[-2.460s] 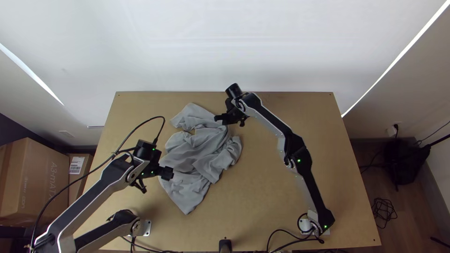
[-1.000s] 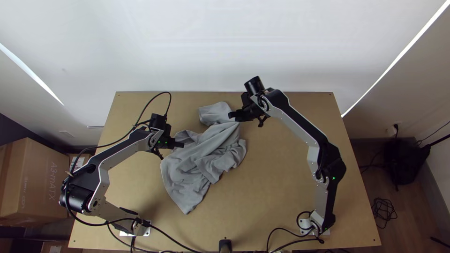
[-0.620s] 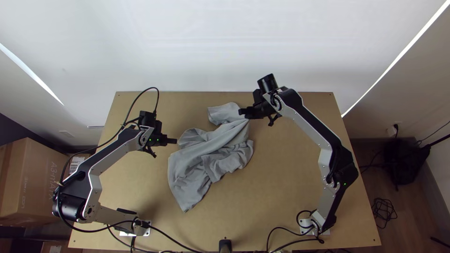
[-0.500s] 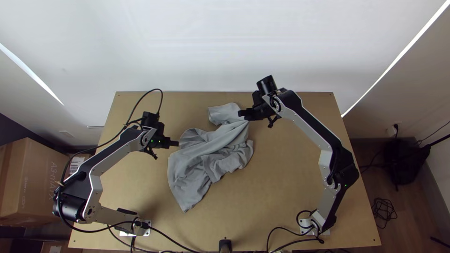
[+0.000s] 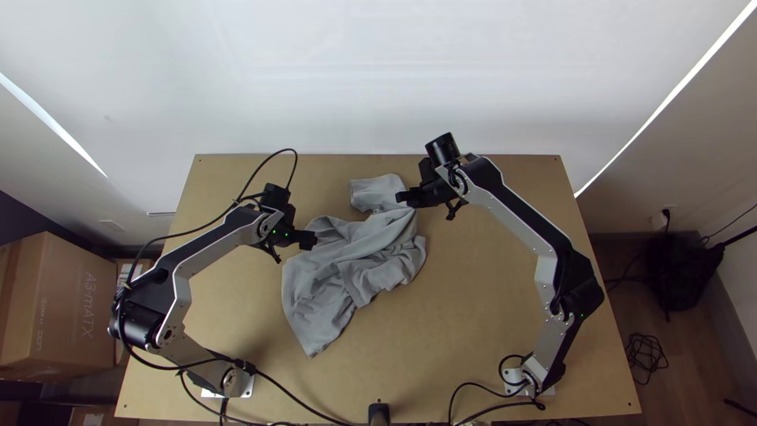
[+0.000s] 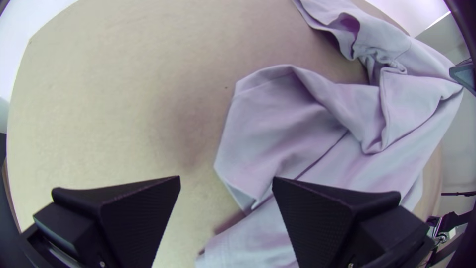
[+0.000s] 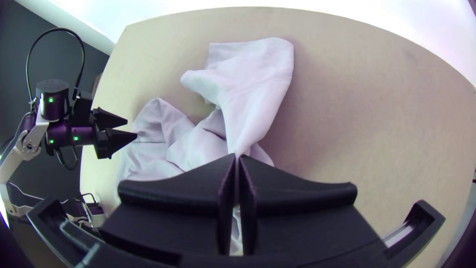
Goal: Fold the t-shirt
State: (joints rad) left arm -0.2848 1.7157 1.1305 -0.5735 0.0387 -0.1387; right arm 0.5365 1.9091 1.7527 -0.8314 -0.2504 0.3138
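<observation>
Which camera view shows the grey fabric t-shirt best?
The top view: it takes in nearly the whole bunched grey fabric t-shirt, outline included. The left wrist view shows loose folds by the open left gripper; the right wrist view shows a part pinched by the right gripper.

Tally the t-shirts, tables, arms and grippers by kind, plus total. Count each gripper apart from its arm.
T-shirts: 1, the grey t-shirt, bunched
Tables: 1, the light wooden table
Arms: 2, left arm and right arm
Grippers: 2, left gripper, open, and right gripper, shut on the t-shirt
Total: 6
</observation>
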